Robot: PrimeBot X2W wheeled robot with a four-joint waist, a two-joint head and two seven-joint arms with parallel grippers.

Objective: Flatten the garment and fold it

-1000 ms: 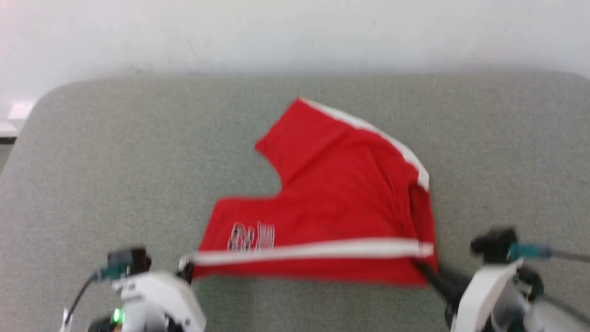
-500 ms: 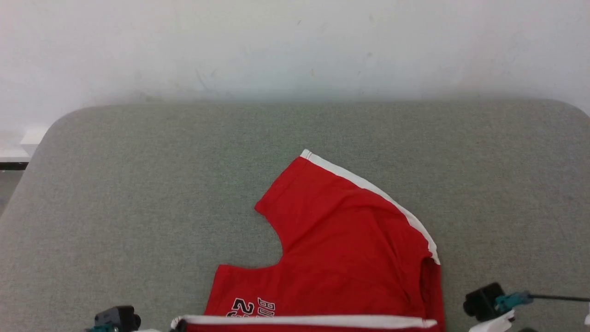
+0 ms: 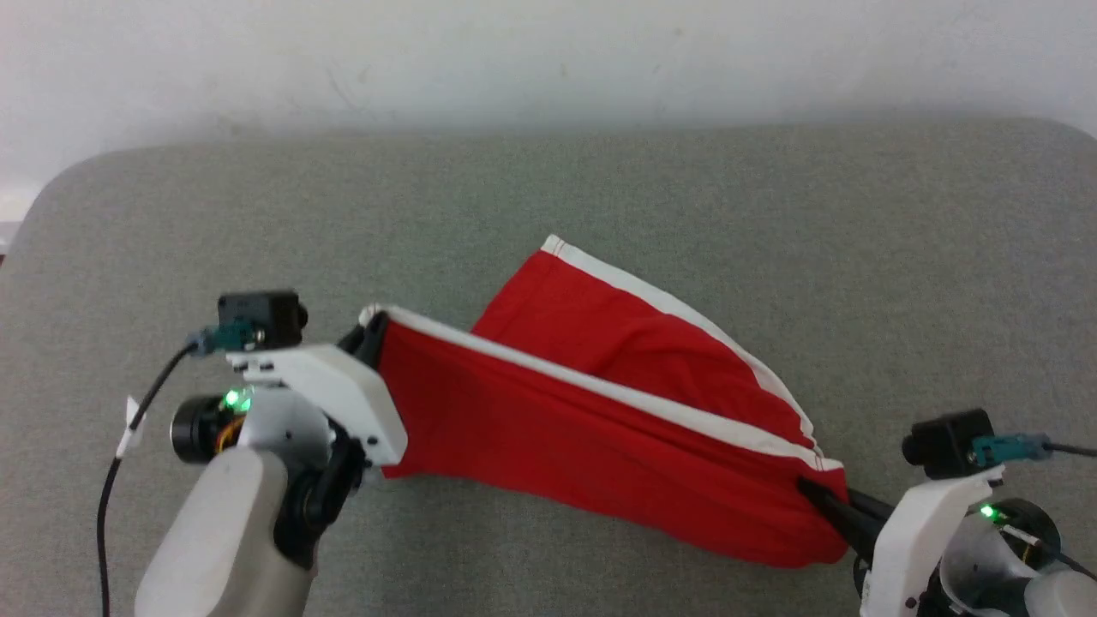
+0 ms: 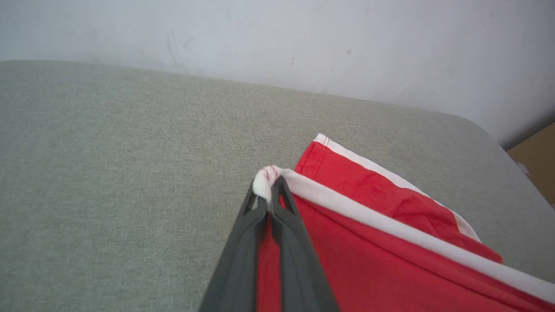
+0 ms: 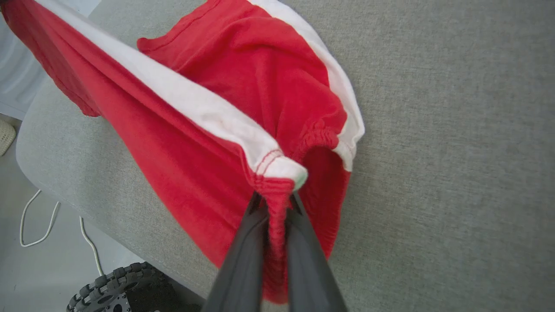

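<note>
Found bright red soft fabric garment (image 3: 600, 428) with white band held taut over near part of grey cloth-covered table (image 3: 600, 188), far leg resting there, left gripper (image 3: 370, 330) and right gripper (image 3: 810, 488) each closed on a band corner; likely to slip either thin pinch if stretched further.
</note>
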